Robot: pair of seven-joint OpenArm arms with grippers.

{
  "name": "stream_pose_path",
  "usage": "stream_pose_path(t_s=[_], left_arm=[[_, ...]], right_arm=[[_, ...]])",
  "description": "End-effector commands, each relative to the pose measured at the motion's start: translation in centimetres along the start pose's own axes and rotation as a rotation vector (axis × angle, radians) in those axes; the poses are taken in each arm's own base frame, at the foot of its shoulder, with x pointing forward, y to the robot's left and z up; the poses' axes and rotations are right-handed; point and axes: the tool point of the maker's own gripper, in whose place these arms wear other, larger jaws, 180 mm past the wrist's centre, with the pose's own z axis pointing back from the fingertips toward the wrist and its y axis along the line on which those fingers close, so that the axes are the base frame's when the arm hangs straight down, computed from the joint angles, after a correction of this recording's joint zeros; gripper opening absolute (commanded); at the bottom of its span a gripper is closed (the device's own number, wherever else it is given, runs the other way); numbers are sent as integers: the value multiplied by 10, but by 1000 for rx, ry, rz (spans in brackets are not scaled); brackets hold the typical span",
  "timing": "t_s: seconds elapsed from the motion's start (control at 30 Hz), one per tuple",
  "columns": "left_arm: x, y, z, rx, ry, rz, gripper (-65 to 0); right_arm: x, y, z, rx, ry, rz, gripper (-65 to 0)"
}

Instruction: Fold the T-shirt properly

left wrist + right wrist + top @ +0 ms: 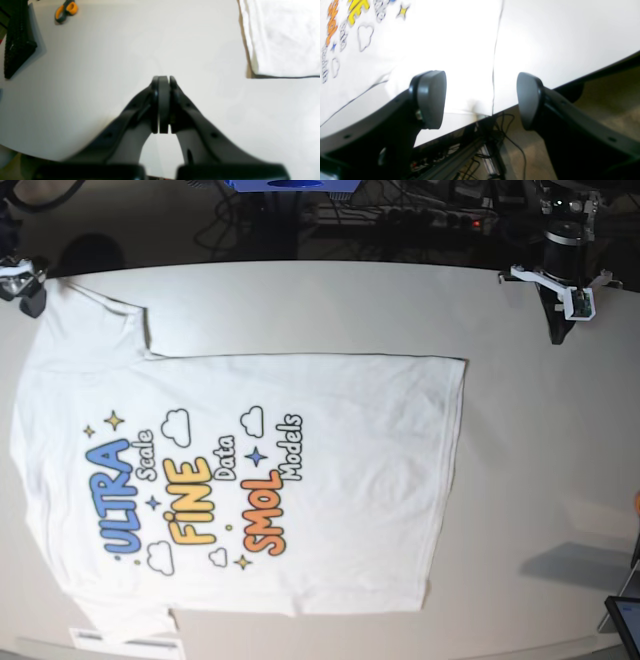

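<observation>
The white T-shirt (250, 480) lies flat on the white table (530, 480), print side up, with the neck end to the left and the hem to the right. My left gripper (163, 80) is shut and empty, hovering over bare table; a corner of the shirt (282, 37) shows at its upper right. In the base view this gripper (562, 320) is at the far right corner. My right gripper (480, 100) is open and empty above the shirt's edge (432, 37) by the table's rim. In the base view it (22, 285) is at the far left, by the sleeve.
An orange-handled tool (66, 10) and a black studded object (17, 37) lie on the table (125, 50) beyond my left gripper. A dark screen (625, 620) sits at the near right corner. Cables and a power strip (420, 215) run behind the far edge.
</observation>
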Motion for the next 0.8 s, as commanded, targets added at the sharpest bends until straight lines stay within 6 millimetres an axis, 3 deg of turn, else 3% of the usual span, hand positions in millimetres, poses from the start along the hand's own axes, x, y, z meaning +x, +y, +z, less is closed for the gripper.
stream_pose_path(t_s=[0.0,0.37,0.6,0.77], left_arm=[[9,4,1,5,-31,-15,-650],[7,4,2,5,-25,-15,-650],[7,4,2,5,-25,-18,-650],[7,4,2,5,-22,-19,-650]], right_arm=[[12,2,1,6,-35,28,-223],[-32,0,-25,14,93,-30,-223],[-42,18,-34,67,130,-13,-231],[-46,28,-38,93,146,-4,-395]])
